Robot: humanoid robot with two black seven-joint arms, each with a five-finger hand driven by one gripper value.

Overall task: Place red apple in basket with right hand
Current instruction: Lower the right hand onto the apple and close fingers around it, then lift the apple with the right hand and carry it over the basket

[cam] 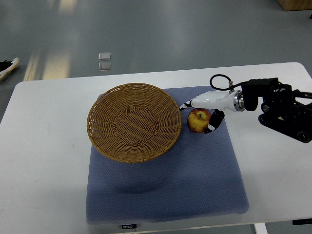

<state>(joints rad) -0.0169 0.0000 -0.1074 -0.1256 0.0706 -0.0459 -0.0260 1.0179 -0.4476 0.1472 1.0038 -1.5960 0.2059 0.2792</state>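
One red apple (198,120) sits upright on the blue mat (195,185), stem end facing up, just right of the single wicker basket (132,122) and outside it; being round, it shows no clear long axis. The right hand (207,114) reaches in, its fingers (187,104) curled around the apple's top and right side, over the blue mat.

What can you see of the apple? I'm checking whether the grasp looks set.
The apple is red with yellow patches, stem end up, resting on the blue mat just right of the wicker basket, outside it. The right hand brackets it, white fingers above and dark ones at its right. Actual contact can't be confirmed.
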